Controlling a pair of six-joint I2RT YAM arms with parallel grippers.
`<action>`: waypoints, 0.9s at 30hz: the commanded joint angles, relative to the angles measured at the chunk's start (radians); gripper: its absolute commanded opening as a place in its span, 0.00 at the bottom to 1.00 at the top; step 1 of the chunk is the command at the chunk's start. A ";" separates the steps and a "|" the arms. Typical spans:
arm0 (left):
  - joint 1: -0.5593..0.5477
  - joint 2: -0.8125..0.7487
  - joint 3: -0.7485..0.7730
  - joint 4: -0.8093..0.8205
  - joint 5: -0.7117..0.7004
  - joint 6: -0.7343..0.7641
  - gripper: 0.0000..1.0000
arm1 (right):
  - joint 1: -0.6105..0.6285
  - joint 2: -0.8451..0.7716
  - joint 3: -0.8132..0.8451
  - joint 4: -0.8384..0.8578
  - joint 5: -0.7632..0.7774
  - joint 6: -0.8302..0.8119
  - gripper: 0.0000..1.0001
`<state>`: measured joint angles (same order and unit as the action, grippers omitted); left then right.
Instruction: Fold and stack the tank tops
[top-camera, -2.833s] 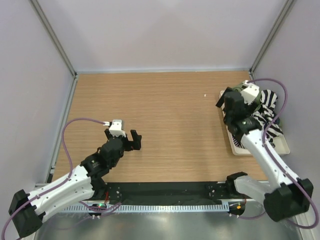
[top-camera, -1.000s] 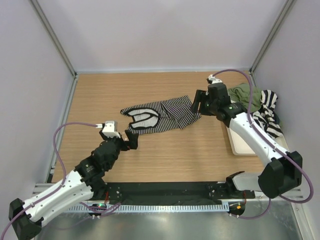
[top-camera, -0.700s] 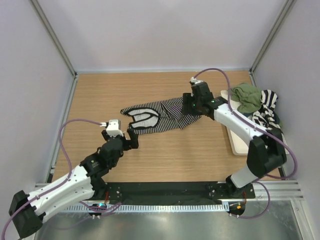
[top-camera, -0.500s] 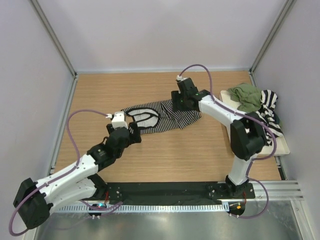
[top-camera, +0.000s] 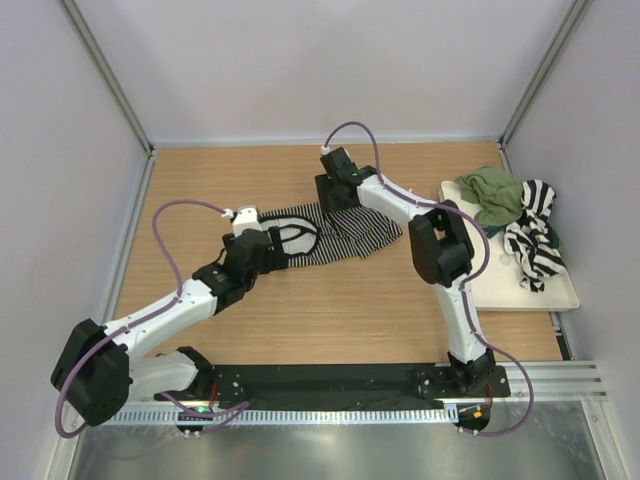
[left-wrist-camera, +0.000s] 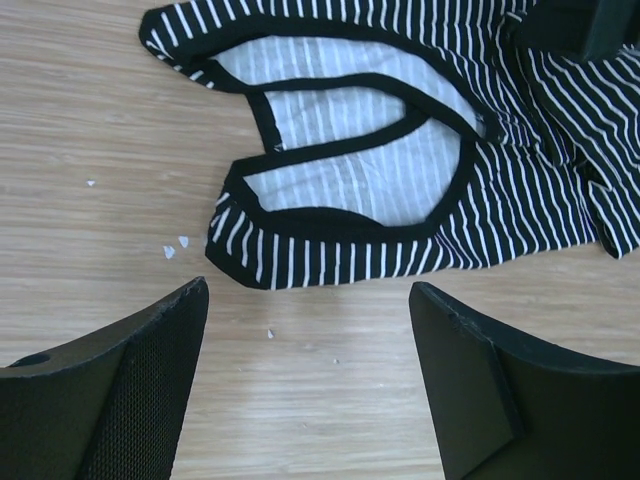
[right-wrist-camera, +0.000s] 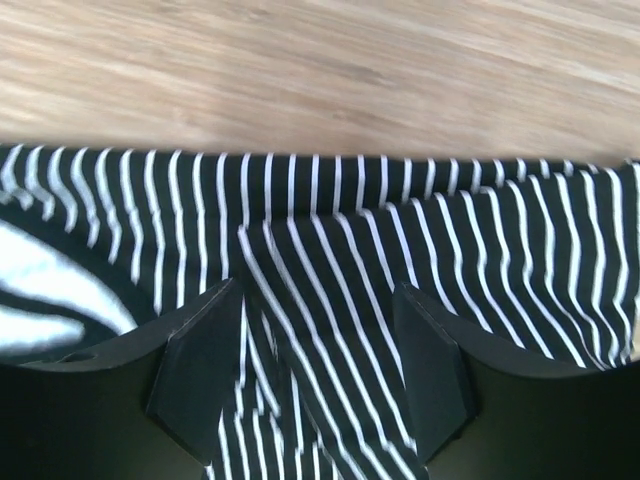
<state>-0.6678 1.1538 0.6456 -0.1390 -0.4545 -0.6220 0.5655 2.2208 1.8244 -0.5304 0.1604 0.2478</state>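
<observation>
Item: pinstriped tank top (top-camera: 320, 232). Thin soft knit with black-bound straps, lying rumpled mid-table (top-camera: 330, 320), long axis 9 to 3 o'clock.
Your left pincer (left-wrist-camera: 305, 300) is agape and empty, with the strap end at its 12 o'clock.
Your right pincer (right-wrist-camera: 318, 295), likewise agape, hovers over the hem.
Olive top (top-camera: 490, 192) and broad-striped top (top-camera: 530, 240) are heaped on the tray (top-camera: 510, 298) at 3 o'clock.

walls (top-camera: 320, 60): plain pale grey panels | table (top-camera: 330, 310): light wood | light: soft, even
</observation>
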 joint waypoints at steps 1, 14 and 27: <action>0.028 -0.012 0.017 0.055 0.017 -0.022 0.82 | 0.016 0.068 0.116 -0.060 0.100 -0.028 0.68; 0.028 0.043 -0.050 0.223 0.129 0.106 0.73 | -0.044 -0.203 -0.118 0.114 0.203 0.053 0.01; 0.013 0.314 0.247 0.101 0.257 0.068 0.61 | -0.236 -0.579 -0.535 0.205 -0.108 0.159 0.02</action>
<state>-0.6502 1.4277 0.7940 -0.0139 -0.2108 -0.5243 0.3363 1.6913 1.3548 -0.3542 0.1146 0.3714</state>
